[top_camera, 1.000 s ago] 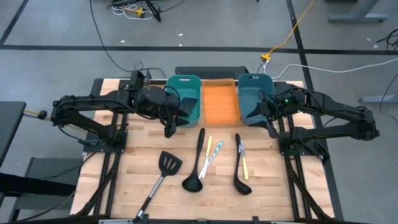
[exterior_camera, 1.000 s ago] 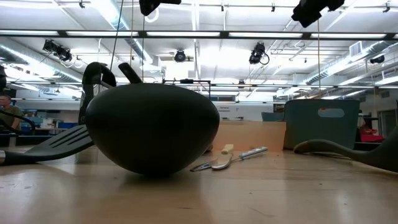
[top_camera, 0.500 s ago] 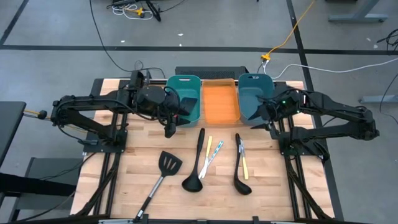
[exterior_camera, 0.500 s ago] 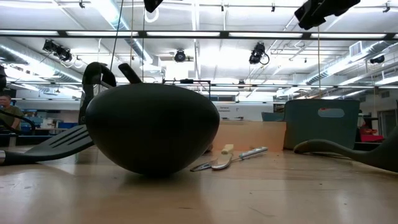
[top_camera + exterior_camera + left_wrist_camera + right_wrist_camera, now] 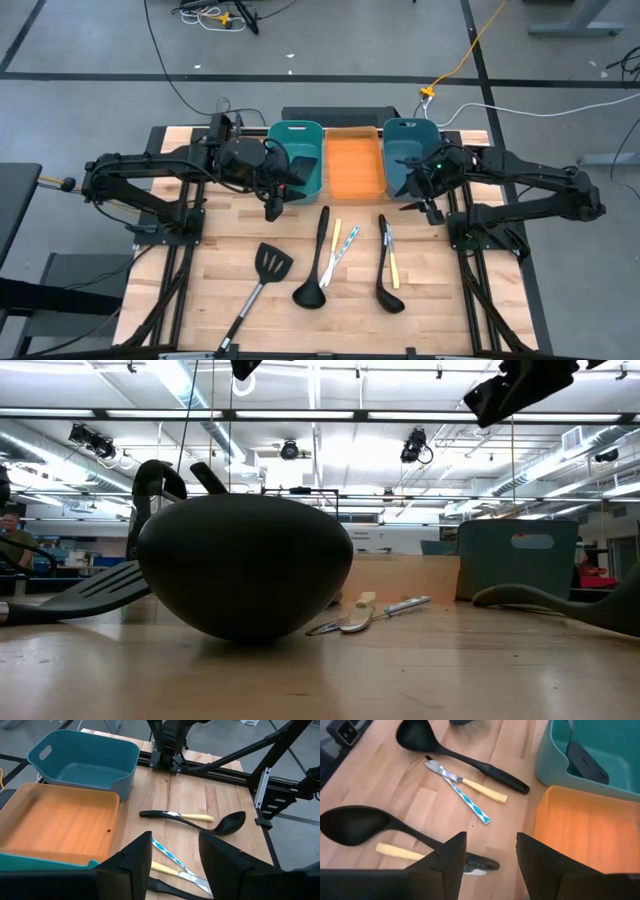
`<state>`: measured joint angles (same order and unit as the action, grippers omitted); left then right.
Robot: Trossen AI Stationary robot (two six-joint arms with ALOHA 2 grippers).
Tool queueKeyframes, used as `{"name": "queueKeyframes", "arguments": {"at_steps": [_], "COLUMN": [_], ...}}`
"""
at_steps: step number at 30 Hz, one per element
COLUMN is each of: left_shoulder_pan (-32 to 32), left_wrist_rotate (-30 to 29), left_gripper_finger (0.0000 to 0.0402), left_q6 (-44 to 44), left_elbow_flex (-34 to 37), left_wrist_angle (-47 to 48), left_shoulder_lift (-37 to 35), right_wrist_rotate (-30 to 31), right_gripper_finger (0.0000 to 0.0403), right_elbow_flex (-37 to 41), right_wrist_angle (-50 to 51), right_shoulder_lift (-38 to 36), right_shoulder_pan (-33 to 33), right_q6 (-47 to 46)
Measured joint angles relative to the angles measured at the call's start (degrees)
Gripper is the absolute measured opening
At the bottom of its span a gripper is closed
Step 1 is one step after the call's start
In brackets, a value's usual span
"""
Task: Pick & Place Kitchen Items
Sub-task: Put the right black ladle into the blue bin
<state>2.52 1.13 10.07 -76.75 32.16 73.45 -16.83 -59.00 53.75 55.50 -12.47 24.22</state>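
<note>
Hands both open, empty: left hand (image 5: 271, 210) above counter (image 5: 450, 300) beside teal bin (image 5: 297, 160); right hand (image 5: 428, 207) beside other bin (image 5: 404, 160); ladles (image 5: 312, 288) untouched; no legible writing.

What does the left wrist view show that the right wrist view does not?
Only the left wrist view shows the empty teal bin and the other arm's base. Only the right wrist view shows a second ladle's bowl and a teal bin holding a black utensil. Both show the orange bin, a ladle, the patterned stick and their own open claws.
</note>
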Motion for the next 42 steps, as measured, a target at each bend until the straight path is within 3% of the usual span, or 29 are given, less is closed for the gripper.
{"name": "queueKeyframes", "arguments": {"at_steps": [9,21,27,35,42], "left_shoulder_pan": [0.0,0.0,0.0,0.0,0.0], "left_wrist_rotate": [0.0,0.0,0.0,0.0,0.0], "left_gripper_finger": [0.0167,0.0167,0.0167,0.0167,0.0167], "left_q6": [0.2,1.7,1.7,3.2,3.2], "left_elbow_flex": [0.0,0.0,0.0,0.0,0.0], "left_wrist_angle": [0.0,0.1,0.1,0.1,0.1], "left_shoulder_lift": [0.0,0.0,0.0,0.0,0.0], "right_wrist_rotate": [0.5,4.3,3.7,1.8,2.3], "right_gripper_finger": [0.0181,0.0181,0.0181,0.0202,0.0242], "right_elbow_flex": [0.0,0.0,0.0,0.0,0.0], "right_wrist_angle": [1.3,1.3,1.3,4.7,2.7], "right_shoulder_lift": [1.8,4.6,4.8,4.8,5.0], "right_shoulder_pan": [0.0,0.0,0.0,1.2,7.9], "right_q6": [-4.3,-38.9,-51.0,-55.3,-57.9]}}
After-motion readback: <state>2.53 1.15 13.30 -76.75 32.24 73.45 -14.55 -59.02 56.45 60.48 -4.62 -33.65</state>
